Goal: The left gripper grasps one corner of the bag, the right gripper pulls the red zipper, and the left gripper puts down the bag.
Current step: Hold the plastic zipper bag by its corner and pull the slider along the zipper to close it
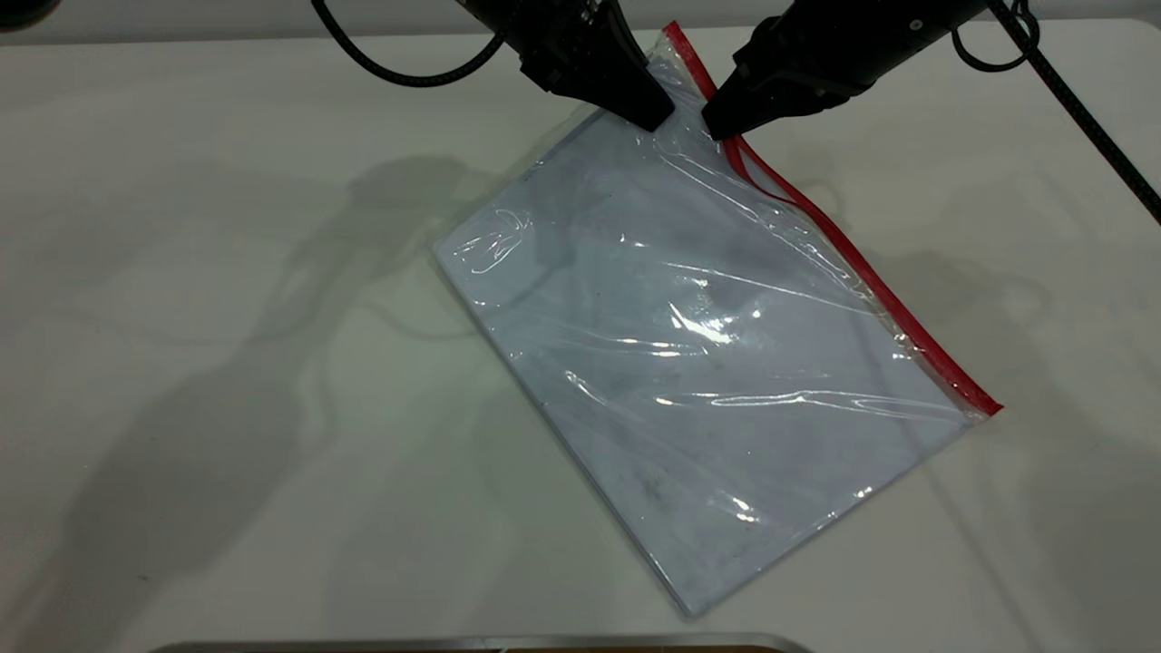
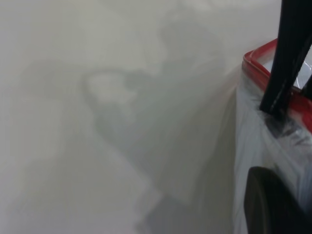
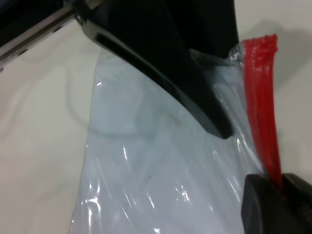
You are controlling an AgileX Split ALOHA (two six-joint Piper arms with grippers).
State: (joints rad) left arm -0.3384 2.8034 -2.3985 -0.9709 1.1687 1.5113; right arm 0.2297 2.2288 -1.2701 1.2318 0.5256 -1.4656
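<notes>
Looks like a robotics lab/test bench: plain matte white table (image 1: pixel 227 408) w/ bare surface, two black robot arms w/ exposed black ribbed cable (image 1: pixel 1088 118) reaching in from far edge, diffuse overhead light throwing soft shadows.

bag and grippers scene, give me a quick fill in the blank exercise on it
1. The left gripper pinches the bag near its far ____.
2. The right gripper is closed on the ____ zipper.
3. The bag's near end lies on the white ____.

Missing words: corner; red; table
</notes>
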